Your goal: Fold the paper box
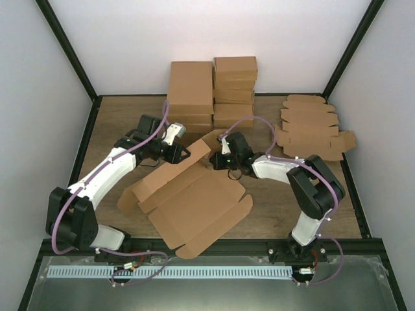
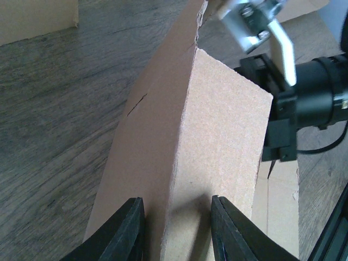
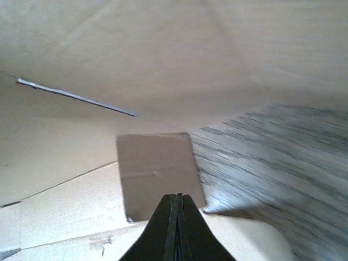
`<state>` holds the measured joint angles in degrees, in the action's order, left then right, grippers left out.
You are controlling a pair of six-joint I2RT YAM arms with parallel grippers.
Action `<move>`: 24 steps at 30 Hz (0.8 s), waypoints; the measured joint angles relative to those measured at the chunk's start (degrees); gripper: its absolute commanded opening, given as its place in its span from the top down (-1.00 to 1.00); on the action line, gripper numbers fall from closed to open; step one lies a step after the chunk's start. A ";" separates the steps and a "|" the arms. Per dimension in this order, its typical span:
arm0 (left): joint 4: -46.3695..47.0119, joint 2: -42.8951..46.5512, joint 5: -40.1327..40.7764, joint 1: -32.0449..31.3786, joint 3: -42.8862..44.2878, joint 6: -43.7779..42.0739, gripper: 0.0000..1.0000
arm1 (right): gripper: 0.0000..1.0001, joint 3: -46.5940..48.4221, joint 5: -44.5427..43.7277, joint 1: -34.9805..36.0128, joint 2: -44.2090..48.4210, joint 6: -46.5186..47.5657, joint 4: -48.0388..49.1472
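Note:
The paper box (image 1: 194, 207) lies unfolded in the middle of the table, its far panel raised upright between the two arms. My left gripper (image 1: 185, 154) is at that raised panel, right of its middle. In the left wrist view its jaws (image 2: 178, 228) straddle a folded-over flap of the paper box (image 2: 217, 125), with a finger pressed on each face. My right gripper (image 1: 217, 161) is at the panel's right end, shut with nothing in it. In the right wrist view its closed tip (image 3: 176, 204) points at a small rectangular flap (image 3: 155, 163), under the leaning panel (image 3: 163, 54).
Two stacks of folded brown boxes (image 1: 191, 91) (image 1: 235, 81) stand at the back centre. A pile of flat blanks with rounded tabs (image 1: 311, 126) lies at the back right. Bare wooden table (image 1: 110, 129) shows on the left. The right arm's wrist (image 2: 304, 103) is close beyond the flap.

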<state>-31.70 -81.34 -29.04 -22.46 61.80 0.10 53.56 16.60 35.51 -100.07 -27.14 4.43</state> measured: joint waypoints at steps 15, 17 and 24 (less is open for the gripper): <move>0.09 -0.04 -0.22 0.28 0.00 0.02 0.28 | 0.49 -10.54 1.95 -8.61 11.89 3.61 5.90; 0.13 -0.09 -0.28 0.35 0.00 0.15 0.28 | 0.49 -12.48 2.51 -9.07 13.70 5.97 9.25; 0.15 -0.15 -0.59 0.35 0.00 0.20 0.28 | -0.30 -18.03 1.68 -10.19 17.33 8.87 23.63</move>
<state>-31.55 -81.49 -29.63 -22.11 61.80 0.30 35.53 18.28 25.32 -82.74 -18.26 28.05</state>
